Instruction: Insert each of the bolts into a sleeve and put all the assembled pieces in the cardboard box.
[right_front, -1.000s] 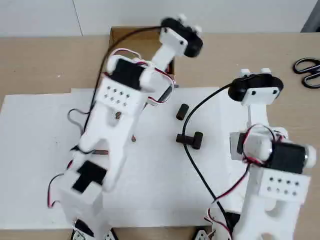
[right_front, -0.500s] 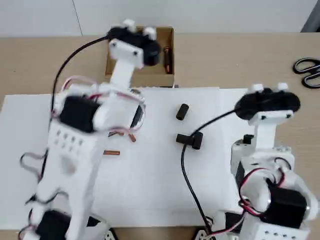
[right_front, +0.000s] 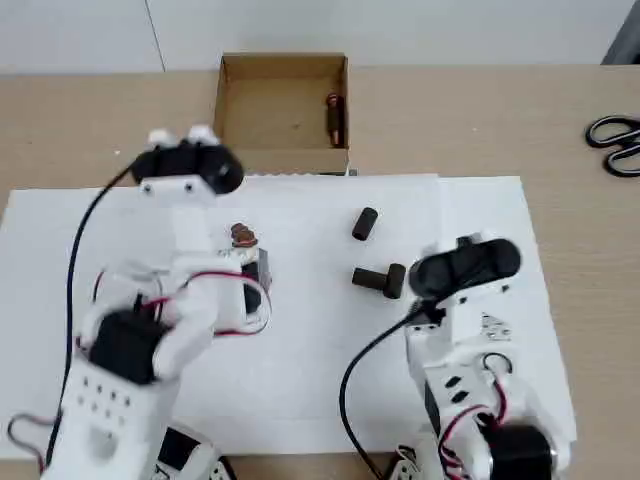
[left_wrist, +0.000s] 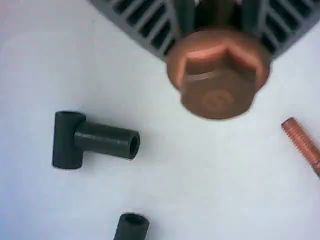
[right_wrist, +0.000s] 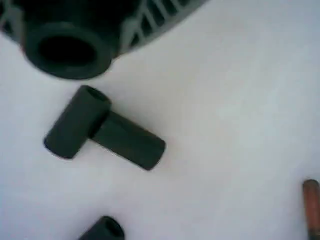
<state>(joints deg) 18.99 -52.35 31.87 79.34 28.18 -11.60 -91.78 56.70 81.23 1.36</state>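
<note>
My left gripper (left_wrist: 217, 30) is shut on a copper bolt (left_wrist: 217, 75), whose hex head faces the camera. In the high view that bolt (right_front: 242, 236) hangs over the white sheet (right_front: 320, 380), left of centre. My right gripper (right_wrist: 65, 27) is shut on a black sleeve (right_wrist: 65, 50) with its open bore showing. Two black sleeves (right_front: 380, 279) lie touching in a T shape just left of the right arm's wrist (right_front: 465, 268). They also appear as a T of sleeves (left_wrist: 92, 140) and as sleeves (right_wrist: 105, 132). A single sleeve (right_front: 365, 223) lies farther back. A loose bolt (left_wrist: 302, 145) lies on the sheet.
The cardboard box (right_front: 232, 110) stands open at the back, beyond the sheet, with one assembled piece (right_front: 334, 115) against its right wall. Scissors (right_front: 615, 143) lie on the wood at the far right. The sheet's middle and front are bare.
The left arm has swung back from over the box to the left part of the sheet, a bolt now in its gripper. The right arm's wrist has moved left and nearer, beside the T of sleeves.
</note>
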